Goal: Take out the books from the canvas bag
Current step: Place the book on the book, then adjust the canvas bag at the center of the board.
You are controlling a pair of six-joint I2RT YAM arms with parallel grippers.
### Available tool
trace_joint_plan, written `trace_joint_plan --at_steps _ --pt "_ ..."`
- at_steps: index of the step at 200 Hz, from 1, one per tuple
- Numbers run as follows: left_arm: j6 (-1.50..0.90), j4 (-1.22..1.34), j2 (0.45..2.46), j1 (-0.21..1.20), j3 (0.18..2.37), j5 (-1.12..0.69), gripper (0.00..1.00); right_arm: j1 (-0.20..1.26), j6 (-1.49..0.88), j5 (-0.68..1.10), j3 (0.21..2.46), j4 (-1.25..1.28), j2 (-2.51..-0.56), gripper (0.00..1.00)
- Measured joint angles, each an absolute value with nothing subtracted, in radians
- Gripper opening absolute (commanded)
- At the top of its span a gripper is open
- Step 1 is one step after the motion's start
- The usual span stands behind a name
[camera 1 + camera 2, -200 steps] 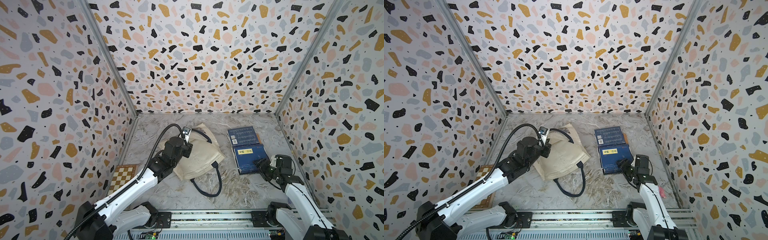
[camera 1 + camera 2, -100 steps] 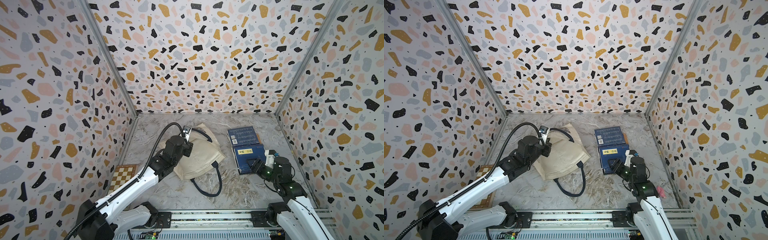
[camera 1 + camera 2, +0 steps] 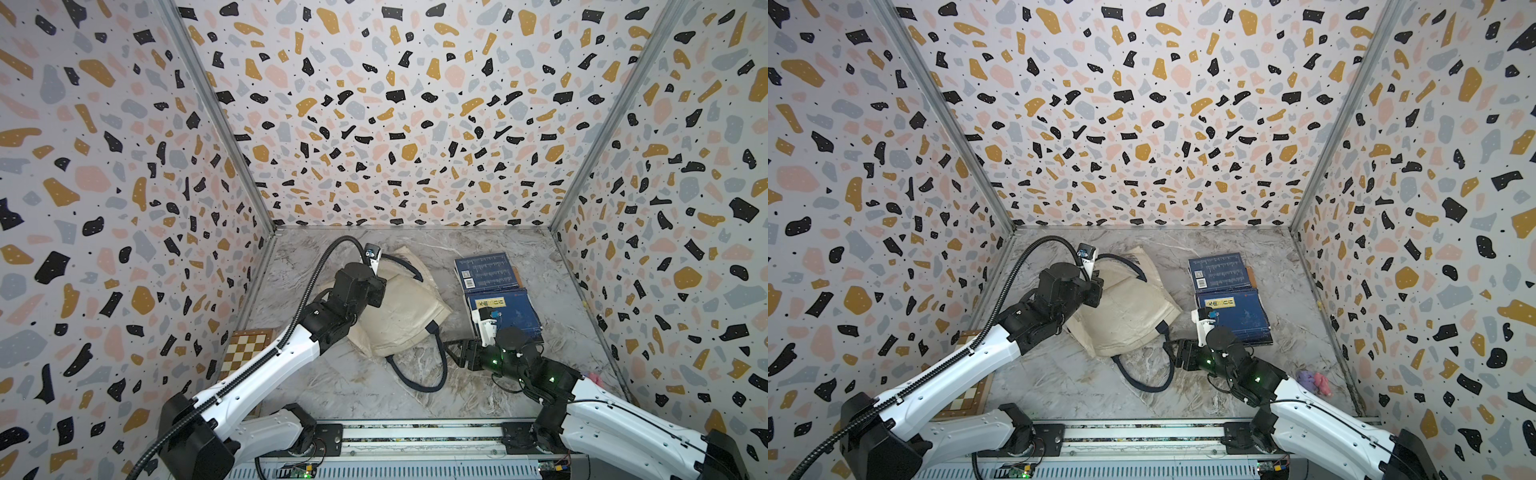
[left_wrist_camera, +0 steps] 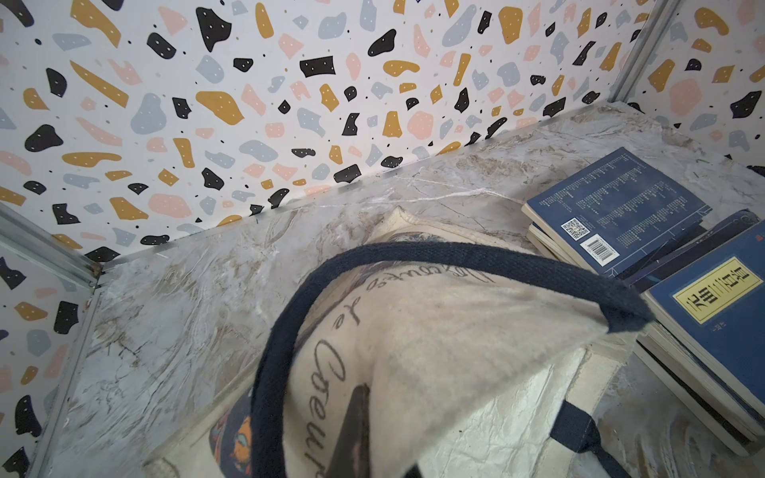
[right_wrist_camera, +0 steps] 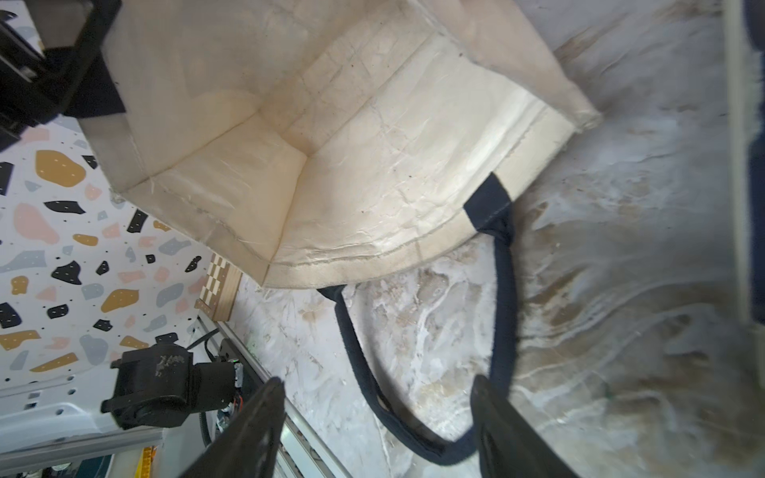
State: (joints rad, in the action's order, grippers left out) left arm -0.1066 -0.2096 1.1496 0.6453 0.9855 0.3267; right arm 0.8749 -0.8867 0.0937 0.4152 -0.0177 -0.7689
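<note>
The cream canvas bag lies on its side, its open mouth turned toward the right arm. My left gripper is shut on the bag's upper cloth and holds it raised. In the right wrist view the bag's inside shows only pale lining. Navy books lie stacked to the bag's right: one with a barcode and one with a yellow label. My right gripper is open and holds nothing. It is well above the table, beside the bag's loose navy handle.
A chessboard box leans by the left wall. A small pink and purple object lies near the right wall. Terrazzo walls close three sides, and a metal rail runs along the front.
My right arm has swung left, away from the books, and now points at the bag's mouth and loose handle. The left arm and the bag have stayed in place.
</note>
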Motion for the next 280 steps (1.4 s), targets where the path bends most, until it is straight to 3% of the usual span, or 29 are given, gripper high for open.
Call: trace_joint_plan --at_steps 65,149,221,280 --pt "-0.146 -0.296 1.148 0.645 1.050 0.352 0.00 1.093 -0.986 -0.028 0.403 0.212 -0.967 0.73" --pt "-0.207 -0.374 1.108 0.645 1.088 0.352 0.00 1.101 -1.208 -0.116 0.358 0.340 -1.193 0.75" --pt "-0.271 -0.402 1.053 0.661 1.127 0.341 0.00 1.103 -1.302 -0.064 0.364 0.536 -1.409 0.75" --pt "-0.278 -0.402 1.042 0.699 1.129 0.350 0.00 1.163 -1.335 -0.095 0.399 0.577 -1.398 0.74"
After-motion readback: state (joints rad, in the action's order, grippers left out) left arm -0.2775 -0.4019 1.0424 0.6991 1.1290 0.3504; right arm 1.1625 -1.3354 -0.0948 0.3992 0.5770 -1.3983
